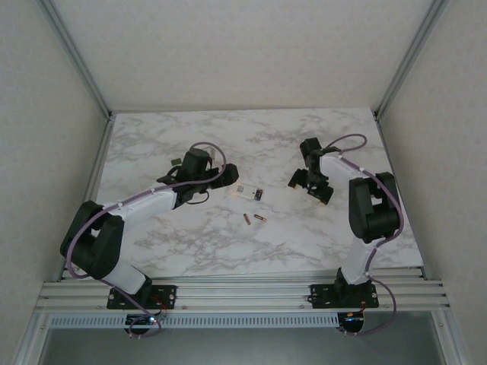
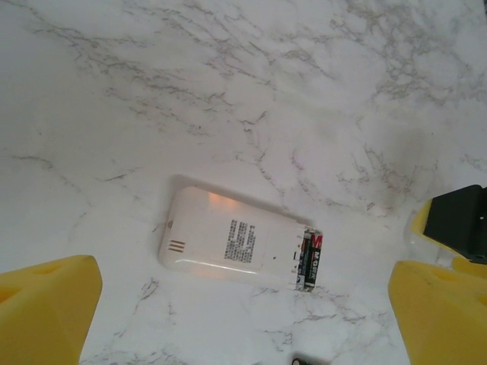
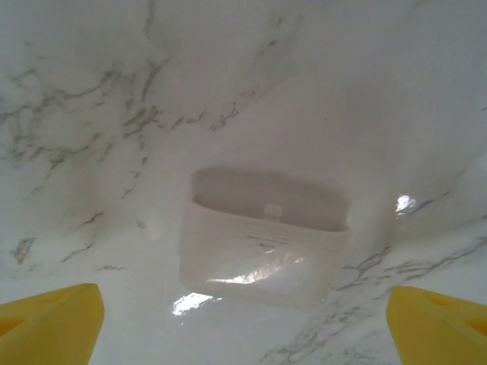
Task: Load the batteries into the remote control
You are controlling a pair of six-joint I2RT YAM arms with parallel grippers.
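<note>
While the left fingers [image 2: 46, 304] and right fingers [image 3: 53, 319] gape released, the remote [image 2: 228, 243], batteries [image 2: 310, 261] inside, lies between the left pair.

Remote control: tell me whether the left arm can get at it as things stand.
Probably yes. The left gripper hangs open, tilted toward the remote control, which lies flat on the table between the yellow fingers. Nothing lies over it to block a descent.
</note>
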